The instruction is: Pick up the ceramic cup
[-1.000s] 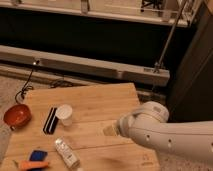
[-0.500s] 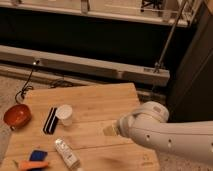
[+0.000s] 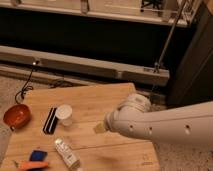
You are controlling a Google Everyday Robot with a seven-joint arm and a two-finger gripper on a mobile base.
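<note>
The ceramic cup point(image 3: 64, 114) is a small plain white cup standing upright on the wooden table point(image 3: 100, 99), left of its middle. My white arm point(image 3: 160, 126) reaches in from the right over the table. The gripper point(image 3: 100, 128) shows only as a small tan tip at the arm's left end, to the right of the cup and apart from it. Nothing is seen held in it.
An orange-red bowl point(image 3: 16, 115) sits at the table's left edge. A black flat object point(image 3: 50, 120) lies just left of the cup. A white bottle-like packet point(image 3: 66, 153), a blue item point(image 3: 37, 155) and an orange item point(image 3: 32, 164) lie near the front left. A dark shelf unit stands behind.
</note>
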